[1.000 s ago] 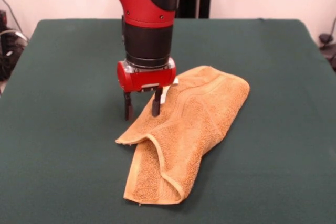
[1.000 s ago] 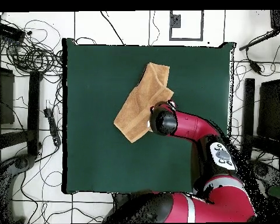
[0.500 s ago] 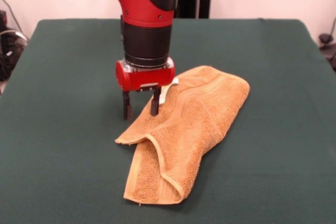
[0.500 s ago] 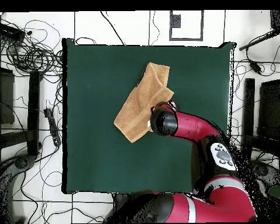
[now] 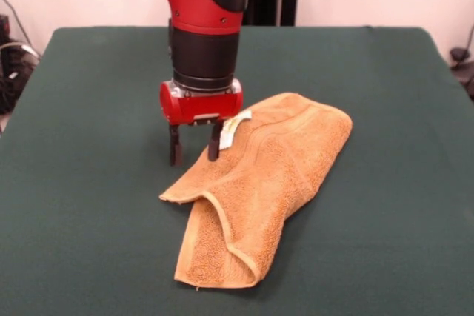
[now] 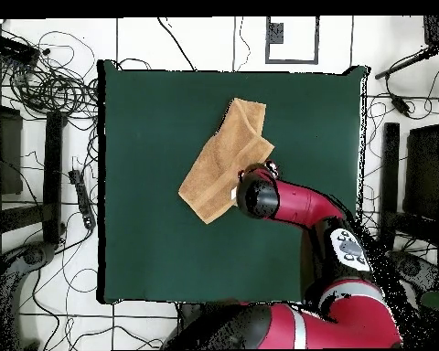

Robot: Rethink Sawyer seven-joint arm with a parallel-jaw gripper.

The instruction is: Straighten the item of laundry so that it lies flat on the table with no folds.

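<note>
my gripper (image 5: pixel 194 152): fingers apart, tips down at towel's edge, contact unclear | towel (image 5: pixel 255 190): folded over itself, mid table (image 5: pixel 89 205), white tag (image 5: pixel 231 128) half behind one finger | overhead: my arm (image 6: pixel 292 203) hides most of gripper and part of towel's edge

Bare table (image 5: pixel 89 205) surrounds the folded towel (image 5: pixel 259 183); only the arm (image 5: pixel 204 27) intrudes.

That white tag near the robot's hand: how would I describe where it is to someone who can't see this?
Start at the green table, then the folded orange-tan towel on it. At the towel's far edge, right beside the open hand, sits the white tag, the only white thing on the cloth.
</note>
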